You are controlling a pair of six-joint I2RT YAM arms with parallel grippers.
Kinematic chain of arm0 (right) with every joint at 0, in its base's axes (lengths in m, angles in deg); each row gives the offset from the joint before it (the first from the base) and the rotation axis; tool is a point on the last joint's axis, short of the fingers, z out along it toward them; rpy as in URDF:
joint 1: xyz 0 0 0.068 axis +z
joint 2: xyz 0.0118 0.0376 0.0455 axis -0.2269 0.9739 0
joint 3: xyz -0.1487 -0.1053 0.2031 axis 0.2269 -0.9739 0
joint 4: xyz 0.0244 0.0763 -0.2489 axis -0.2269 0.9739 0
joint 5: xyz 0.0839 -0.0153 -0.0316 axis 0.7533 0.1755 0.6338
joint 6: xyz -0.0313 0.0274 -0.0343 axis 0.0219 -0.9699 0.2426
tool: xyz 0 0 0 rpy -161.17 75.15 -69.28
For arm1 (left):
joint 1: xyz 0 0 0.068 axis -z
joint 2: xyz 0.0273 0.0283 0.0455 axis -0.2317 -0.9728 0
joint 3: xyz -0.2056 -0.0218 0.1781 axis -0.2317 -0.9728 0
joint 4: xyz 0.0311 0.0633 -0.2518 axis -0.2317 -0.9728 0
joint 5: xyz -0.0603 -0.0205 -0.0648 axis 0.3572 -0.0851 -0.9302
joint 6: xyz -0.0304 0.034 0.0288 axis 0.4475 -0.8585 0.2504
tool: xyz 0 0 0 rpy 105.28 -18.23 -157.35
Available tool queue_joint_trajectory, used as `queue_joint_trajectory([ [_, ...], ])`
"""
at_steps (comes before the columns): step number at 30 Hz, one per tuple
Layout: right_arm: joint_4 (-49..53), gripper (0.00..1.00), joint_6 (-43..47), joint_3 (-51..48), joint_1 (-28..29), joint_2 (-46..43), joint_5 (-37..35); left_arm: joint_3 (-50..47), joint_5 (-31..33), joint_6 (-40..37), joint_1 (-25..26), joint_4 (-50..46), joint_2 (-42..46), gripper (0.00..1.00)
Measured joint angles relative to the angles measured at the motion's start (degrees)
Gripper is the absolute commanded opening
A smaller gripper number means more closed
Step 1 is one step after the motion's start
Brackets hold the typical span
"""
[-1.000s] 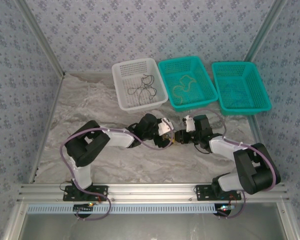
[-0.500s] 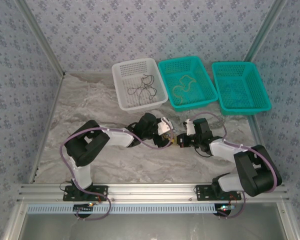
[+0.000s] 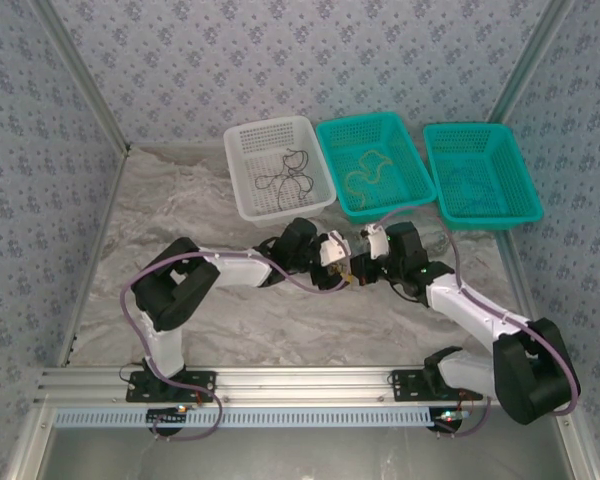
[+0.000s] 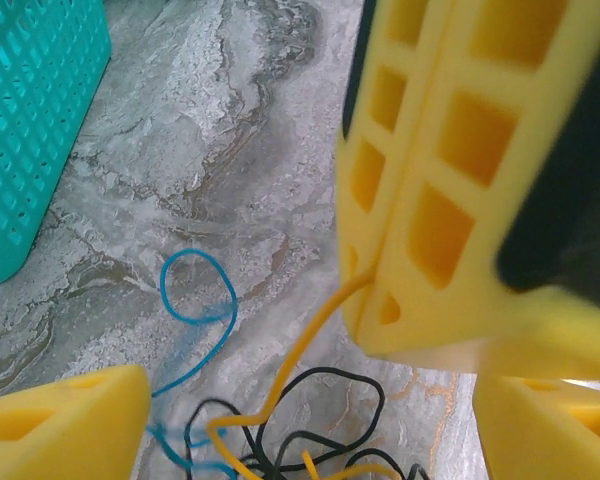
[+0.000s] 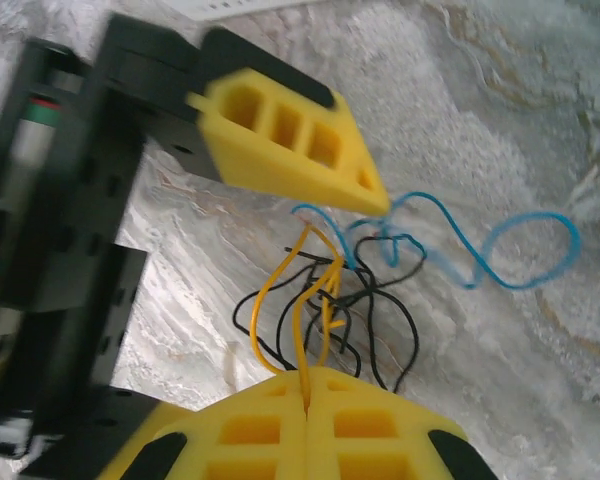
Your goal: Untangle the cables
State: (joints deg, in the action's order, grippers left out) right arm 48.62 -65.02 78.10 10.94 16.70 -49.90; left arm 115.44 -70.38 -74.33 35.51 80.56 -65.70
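A small tangle of cables lies on the marbled table. The yellow cable, the black cable and the blue cable cross one another. My right gripper is shut on a strand of the yellow cable, which runs up slack from the knot. In the left wrist view the yellow cable enters the right gripper's closed fingers, with the blue loop and black loops below. My left gripper stands open astride the tangle. From above, the left gripper and right gripper meet tip to tip.
Three baskets stand at the back: a white basket with black cables, a teal basket with a yellow cable, and a second teal basket on the right. A teal basket wall is close to the left gripper.
My right gripper has closed on the yellow cable and its arm has reached further from its base. The right gripper has shifted slightly toward the baskets.
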Motion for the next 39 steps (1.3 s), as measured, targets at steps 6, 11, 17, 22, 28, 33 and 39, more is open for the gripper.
queue_joint_trajectory([
  [6,4.0,0.0,3.61,3.5,0.48,-0.94,0.66,-0.94,-3.87,3.41,-2.49,1.01,0.76,0.92],
  [11,6.73,0.0,8.15,7.13,0.55,-0.83,2.67,-3.34,-8.96,4.81,-5.44,0.55,4.7,0.93],
  [17,10.1,0.0,14.34,11.3,1.53,-1.14,4.81,-4.39,-11.65,4.79,-6.71,0.17,9.25,0.92],
  [22,10.84,0.0,18.08,12.81,1.88,-1.86,6.03,-4.39,-12.22,4.24,-7.3,0.17,10.19,0.81],
  [28,10.8,0.0,19.63,14.34,2.34,-1.97,6.54,-4.44,-12.17,5.25,-7.28,2.43,9.81,0.47],
  [33,10.69,0.0,19.71,14.38,2.73,-2.03,5.99,-4.57,-11.72,6.56,-7.08,4.96,8.2,0.38],
  [39,9.22,0.0,17.42,14.38,2.89,-3.37,3.45,-4.66,-8.15,7.61,-5.7,4.09,5.68,0.27],
])
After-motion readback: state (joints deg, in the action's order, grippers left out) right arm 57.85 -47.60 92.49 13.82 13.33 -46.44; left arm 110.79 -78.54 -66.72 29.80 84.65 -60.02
